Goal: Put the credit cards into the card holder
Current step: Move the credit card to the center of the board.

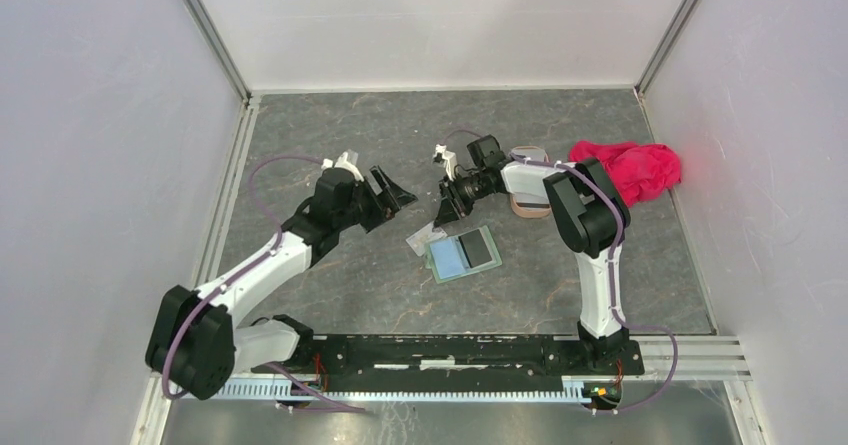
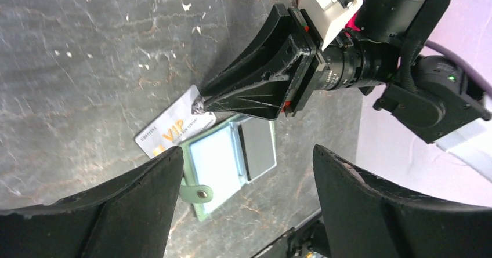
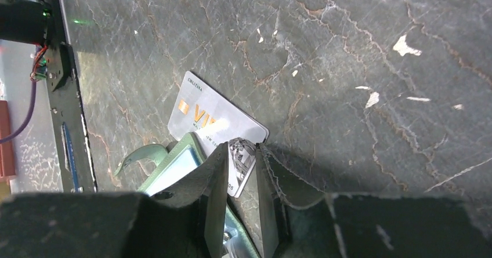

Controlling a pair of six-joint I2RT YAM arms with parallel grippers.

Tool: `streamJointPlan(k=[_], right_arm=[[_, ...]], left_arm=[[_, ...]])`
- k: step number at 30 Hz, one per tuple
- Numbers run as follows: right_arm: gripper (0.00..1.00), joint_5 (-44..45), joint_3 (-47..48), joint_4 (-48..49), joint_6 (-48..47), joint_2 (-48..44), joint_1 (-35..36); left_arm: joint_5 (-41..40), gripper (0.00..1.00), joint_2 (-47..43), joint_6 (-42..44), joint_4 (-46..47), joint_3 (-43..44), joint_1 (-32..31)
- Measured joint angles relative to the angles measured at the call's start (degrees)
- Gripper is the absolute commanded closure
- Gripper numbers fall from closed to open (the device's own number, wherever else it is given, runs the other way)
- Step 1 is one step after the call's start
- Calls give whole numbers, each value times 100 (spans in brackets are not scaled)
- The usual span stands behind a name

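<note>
**One open card holder, one white card under a pincer**

The big dark grey stone-look worktop [image 1: 350,285] has white walls around it. Two black and white robot arms reach in from the near edge.

The left pincer [image 1: 375,180] hangs above the worktop, left of the middle. It is wide open and has nothing in it.

The right pincer [image 3: 239,153] points down at the middle of the worktop. Its two fingers are close together, with a thin gap. The tips touch the end of a card, and a bit of that card shows in the gap. I cannot tell if it is really gripping the card.

A crumpled red-pink cloth [image 1: 630,170] lies at the far right. A pinkish-brown oblong tray [image 1: 527,206] peeks out behind the right arm.

The small sage-green card holder [image 2: 214,159] lies open and flat in the middle, its pale blue-green pockets up. A dark grey card [image 2: 258,145] sits on its right half. The whitish card with orange "VIP" letters [image 3: 209,110] lies flat on the worktop, touching the holder's far-left side.
</note>
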Motion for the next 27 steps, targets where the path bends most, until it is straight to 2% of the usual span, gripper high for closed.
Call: streamJointPlan(k=[5, 9, 13, 18, 22, 27], right_arm=[[68, -52, -267, 387, 439, -90, 59], [65, -48, -286, 516, 625, -90, 284], [63, -42, -289, 581, 748, -90, 485], [64, -13, -289, 629, 809, -92, 509], [65, -2, -387, 750, 833, -116, 492], [66, -4, -452, 828, 841, -142, 485]], left_arm=[[-363, 8, -297, -535, -138, -240, -358], [-866, 0, -280, -1001, -439, -330, -901], [-1443, 0, -140, -1300, -1054, -173, -1272], [-1744, 0, -195, -1768, -1279, -339, -1351], [-1867, 0, -599, -2022, -1351, -798, -1604], [-1871, 6, -1294, -2343, -1141, -1381, -1797]])
